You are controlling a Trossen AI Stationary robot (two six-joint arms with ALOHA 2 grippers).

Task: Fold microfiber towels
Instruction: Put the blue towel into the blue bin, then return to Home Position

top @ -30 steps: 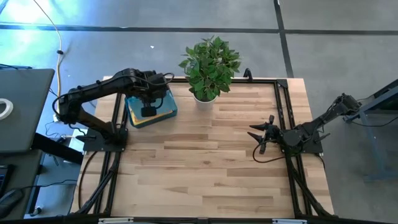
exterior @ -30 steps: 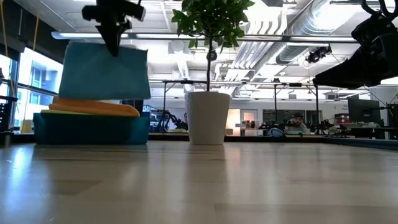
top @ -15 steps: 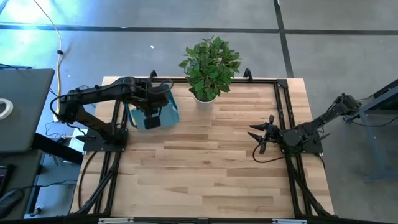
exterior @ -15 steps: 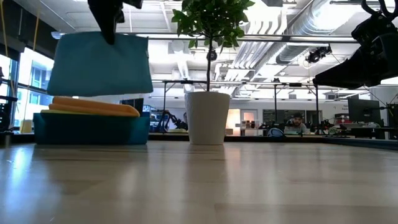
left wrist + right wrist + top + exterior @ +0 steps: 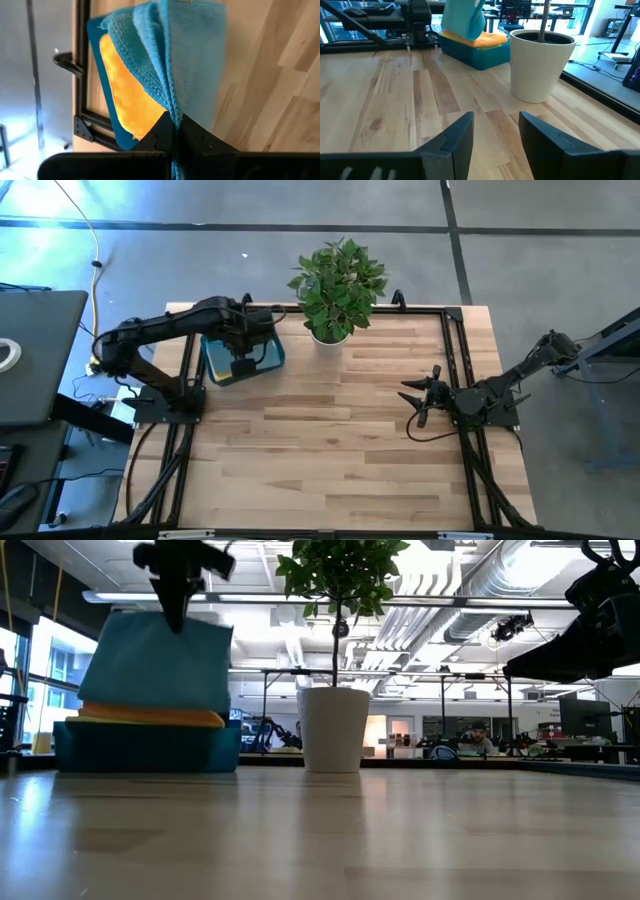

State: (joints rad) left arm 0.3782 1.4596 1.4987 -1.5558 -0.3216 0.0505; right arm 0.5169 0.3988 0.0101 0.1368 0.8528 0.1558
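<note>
A teal-blue microfiber towel hangs over the blue tray at the table's far left. My left gripper is above it and shut on its top. An orange towel lies in the tray on a yellow-green one. In the low view the hanging towel's lower edge reaches the orange towel; whether they touch I cannot tell. My right gripper waits open and low at the table's right side, holding nothing. My left gripper pinches the teal-blue towel's upper edge between its two shut fingers, which come from above and point steeply down. Several folds of the cloth gather at the fingers. The towel hangs slack below them, over the tray.
A plant in a white pot stands at the far edge, just right of the tray. Black rails run along the table's sides. Bare wood spans the middle and the near half.
My left gripper, still shut on the teal-blue towel, first rose a little and then sank again over the tray, turning slightly. The hanging towel swung with it, and its lower edge has come down level with the orange towel.
</note>
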